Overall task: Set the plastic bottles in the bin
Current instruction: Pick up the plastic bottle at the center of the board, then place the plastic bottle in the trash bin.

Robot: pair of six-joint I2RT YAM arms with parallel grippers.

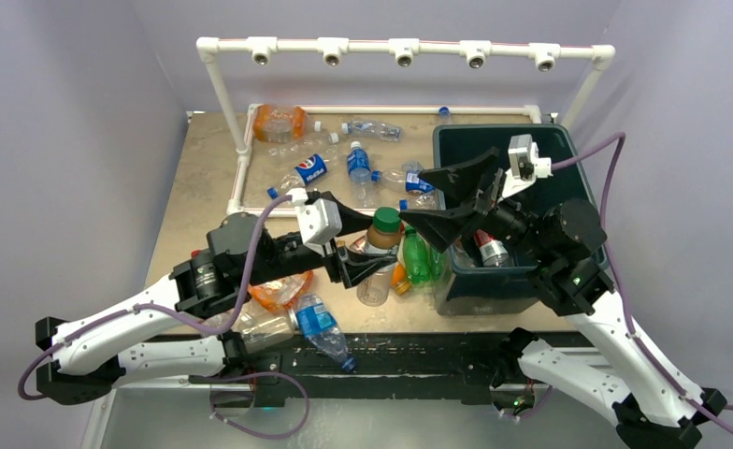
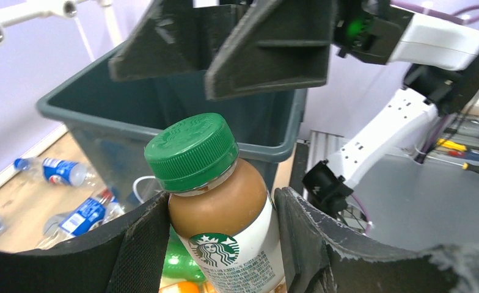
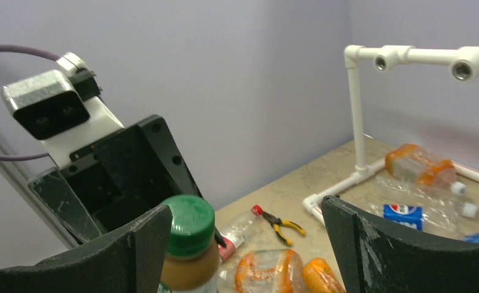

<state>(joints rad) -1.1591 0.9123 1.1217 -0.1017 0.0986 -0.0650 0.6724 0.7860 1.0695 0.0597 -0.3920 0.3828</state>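
My left gripper [image 1: 370,254] is shut on a brown drink bottle with a green cap [image 1: 384,229] and holds it upright beside the bin's left wall. In the left wrist view both pads press its sides [image 2: 222,226]. The dark green bin [image 1: 494,133] stands at the right, and a red-capped bottle [image 1: 491,248] lies inside it. My right gripper [image 1: 414,198] is open wide and empty, just above and beside the held bottle's cap [image 3: 188,224]. More bottles lie loose: green [image 1: 421,257], orange [image 1: 400,277] and blue-labelled [image 1: 323,327].
A white PVC frame [image 1: 400,47] fences the back of the table, with several bottles [image 1: 311,169] inside it. Yellow-handled pliers [image 3: 283,226] lie on the table near a red-capped bottle [image 3: 240,231]. A crushed orange bottle [image 1: 279,292] lies under the left arm.
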